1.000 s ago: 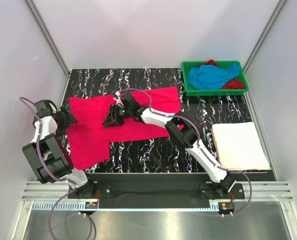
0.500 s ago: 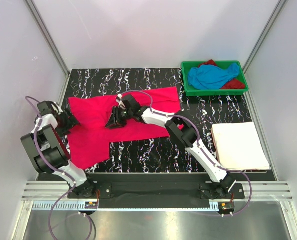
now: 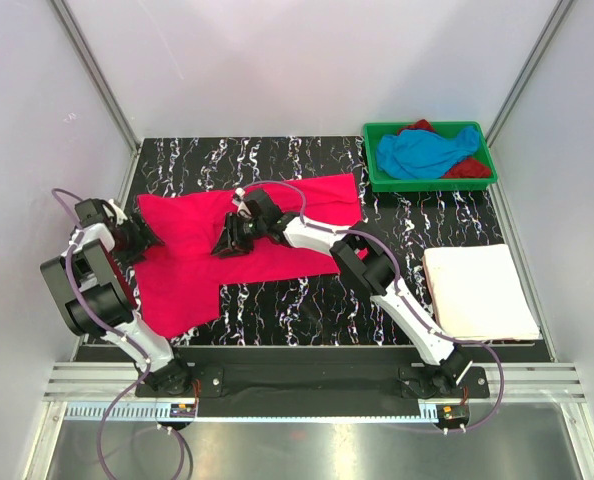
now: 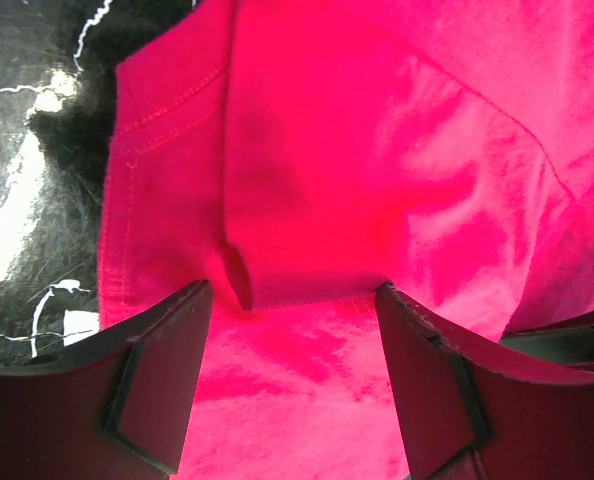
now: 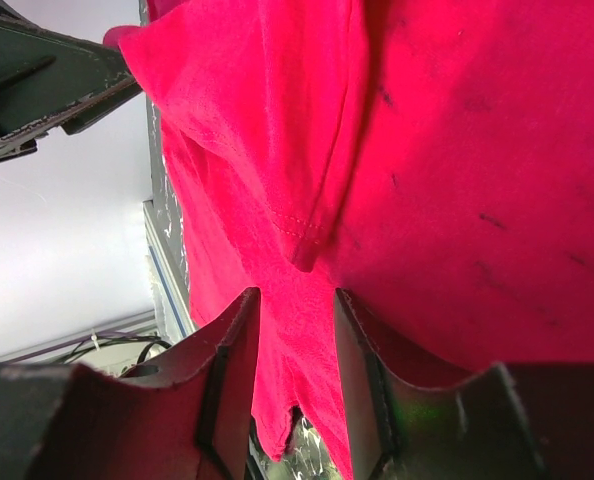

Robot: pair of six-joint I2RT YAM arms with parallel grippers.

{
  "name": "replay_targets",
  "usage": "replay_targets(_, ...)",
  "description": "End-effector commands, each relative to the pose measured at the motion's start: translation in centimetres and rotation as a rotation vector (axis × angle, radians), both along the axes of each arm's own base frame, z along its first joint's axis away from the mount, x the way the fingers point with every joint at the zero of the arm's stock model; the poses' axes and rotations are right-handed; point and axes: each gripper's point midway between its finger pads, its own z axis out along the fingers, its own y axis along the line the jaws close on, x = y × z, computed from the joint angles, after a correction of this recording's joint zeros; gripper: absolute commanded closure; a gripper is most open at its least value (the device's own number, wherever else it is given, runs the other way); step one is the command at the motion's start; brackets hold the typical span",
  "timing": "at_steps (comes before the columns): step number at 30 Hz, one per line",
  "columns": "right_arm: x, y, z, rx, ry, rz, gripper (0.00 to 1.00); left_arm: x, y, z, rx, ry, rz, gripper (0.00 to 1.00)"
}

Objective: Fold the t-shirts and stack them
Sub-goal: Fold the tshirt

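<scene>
Well left of the green tray (image 3: 429,184) and nearer you, the hot pink t-shirt (image 3: 182,275) lies spread, its long axis running toward the tray. Your left gripper (image 4: 292,296), farthest from the tray, gapes wide, the folded sleeve (image 4: 307,190) just ahead. Your right gripper (image 5: 297,297), closer to the tray at mid-shirt, stands half-open, seemingly pinching nothing. Whether the fingertips touch cloth is hidden.

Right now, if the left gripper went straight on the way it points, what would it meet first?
Most likely the hot pink t-shirt: the open left gripper points at its folded edge, with nothing else in between. How far off the cloth lies is unclear.
</scene>
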Motion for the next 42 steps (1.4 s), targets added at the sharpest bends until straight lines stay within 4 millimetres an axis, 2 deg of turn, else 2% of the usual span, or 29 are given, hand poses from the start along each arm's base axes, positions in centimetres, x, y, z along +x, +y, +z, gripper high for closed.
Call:
replay_targets(1, 0.7, -0.1, 1.0, -0.016, -0.031, -0.017, 0.57, 1.8, 0.4, 1.9, 0.01, -0.083, -0.028, 0.29)
replay_targets(4, 1.0, 0.3, 1.1, -0.002, -0.032, -0.015, 0.58, 2.0, 0.2, 1.9, -0.002, -0.088, -0.029, 0.36)
replay_targets(8, 1.3, 0.9, 0.8, 0.014, -0.012, -0.019, 0.64, 1.9, 0.2, 2.0, -0.008, -0.079, -0.017, 0.43)
replay_targets(13, 1.7, 1.5, 1.1, 0.038, -0.012, -0.018, 0.68, 1.7, 0.4, 2.4, -0.003, -0.068, 0.003, 0.57)
replay_targets(14, 1.7, 1.6, 0.7, 0.032, -0.004, -0.019, 0.69, 1.5, 0.4, 2.2, -0.006, -0.058, 0.008, 0.6)
replay_targets(15, 1.7, 1.6, 0.7, 0.033, -0.001, -0.014, 0.73, 1.5, 0.3, 2.1, -0.012, -0.051, 0.012, 0.63)
replay_targets(18, 1.7, 1.9, 1.3, 0.042, -0.005, -0.011, 0.8, 1.4, 0.4, 2.2, -0.016, -0.035, 0.023, 0.71)
replay_targets(19, 1.8, 1.7, 1.4, 0.046, -0.005, -0.012, 0.87, 1.5, 0.5, 2.4, -0.011, -0.034, 0.029, 0.74)
replay_targets(22, 1.4, 1.8, 2.8, 0.065, -0.005, 0.006, 0.99, 0.7, 0.8, 2.6, -0.007, 0.017, 0.051, 0.87)
replay_targets(24, 1.2, 1.7, 3.9, 0.075, -0.004, 0.016, 1.0, 0.4, 1.1, 2.7, 0.005, 0.048, 0.069, 0.96)
replay_targets(26, 1.2, 1.6, 4.9, 0.084, 0.012, 0.011, 1.0, 0.2, 1.1, 3.3, 0.002, 0.064, 0.075, 0.99)
replay_targets(31, 1.2, 0.8, 6.0, 0.114, 0.086, 0.011, 1.0, -0.6, 1.1, 4.1, -0.013, 0.123, 0.107, 1.0)
replay_targets(36, 1.5, 0.0, 8.2, 0.152, 0.116, 0.027, 1.0, -1.5, 0.3, 4.4, -0.046, 0.146, 0.136, 0.99)
replay_targets(38, 1.3, -0.3, 9.0, 0.175, 0.143, 0.031, 1.0, -2.5, -0.2, 3.9, -0.055, 0.164, 0.154, 0.82)
replay_targets(39, 1.2, -0.6, 9.1, 0.176, 0.159, 0.04, 1.0, -2.9, 0.4, 4.4, -0.019, 0.162, 0.187, 0.73)
replay_targets(42, 1.0, -0.9, 9.3, 0.185, 0.178, 0.063, 0.92, -2.9, 1.6, 5.6, 0.054, 0.124, 0.225, 0.57)
